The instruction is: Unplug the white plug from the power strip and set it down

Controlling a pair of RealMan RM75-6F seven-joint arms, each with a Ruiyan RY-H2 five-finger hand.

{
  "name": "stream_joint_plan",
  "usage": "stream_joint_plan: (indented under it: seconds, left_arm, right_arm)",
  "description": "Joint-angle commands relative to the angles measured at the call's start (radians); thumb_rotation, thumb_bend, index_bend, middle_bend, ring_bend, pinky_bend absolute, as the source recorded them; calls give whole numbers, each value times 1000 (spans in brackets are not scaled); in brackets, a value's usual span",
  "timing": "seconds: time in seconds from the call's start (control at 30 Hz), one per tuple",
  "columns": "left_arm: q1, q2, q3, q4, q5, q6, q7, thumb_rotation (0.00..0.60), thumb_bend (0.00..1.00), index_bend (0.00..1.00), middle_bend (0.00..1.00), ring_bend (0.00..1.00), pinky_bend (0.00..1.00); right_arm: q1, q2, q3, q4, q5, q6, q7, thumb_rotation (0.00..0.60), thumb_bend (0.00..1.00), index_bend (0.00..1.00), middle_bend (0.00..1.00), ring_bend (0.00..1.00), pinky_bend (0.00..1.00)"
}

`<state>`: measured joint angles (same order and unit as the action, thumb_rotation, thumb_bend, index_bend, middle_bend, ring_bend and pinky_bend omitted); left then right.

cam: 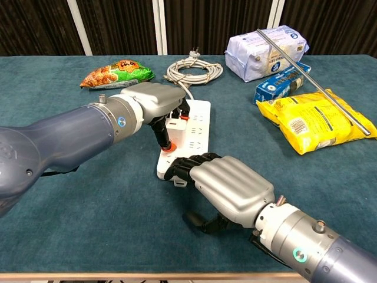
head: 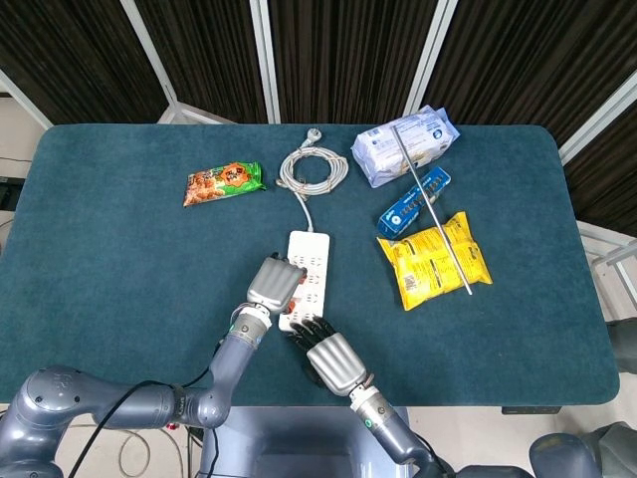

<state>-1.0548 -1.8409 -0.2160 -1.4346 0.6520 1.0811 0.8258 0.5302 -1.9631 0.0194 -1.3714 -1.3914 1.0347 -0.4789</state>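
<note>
Strip (cam: 191, 132) lies mid-table, long axis running away from the robot, its cord (head: 312, 169) coiled at the far end. The plug (cam: 172, 124) sits on the strip's left side, under the left hand (cam: 154, 100), and as far as I can tell is in its socket; no gap shows under it.

Left hand: fingers closed down around the plug from above, a dark fingertip beside a red pad at the plug's side. Looks like a grip on the plug, though the palm hides most of the contact.

Right hand (cam: 227, 183): palm down, fingertips (cam: 182, 165) resting on the near end of the strip. Holds nothing; fingers lie side by side, slightly curled, pressing the strip to the table by the look of it.

Progress, my reading: grasp and bracing are in place, the pull is not yet done. Left to do: lift the plug straight out while the strip stays pinned, then lay it on bare cloth.

Snack bags and a metal rod (head: 431, 208) lie well apart, to the right and at the far left.
</note>
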Motion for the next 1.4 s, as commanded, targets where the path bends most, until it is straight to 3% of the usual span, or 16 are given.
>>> stream_joint_plan:
  seconds: [0.03,0.83,1.4]
  left_arm:
    - [2,0,-3,4,3,1,-2,600,319,815,834,369,273]
    - [1,-6,-27,-6,23,-3,-2,600,320,818,835,371,273]
    - [41,26,-1,-14,31,6,-19,600,323,823,845,387,290]
  right_arm:
    - [-1,0,0,-1,1,0,-3,600,504,224,201,177,188]
    - [-8,1,-9,-10,7,-5,-14,600,503,224,201,178,188]
    - [-13,-11,-17,-9,3,-4,-21,600,504,224,201,178,188]
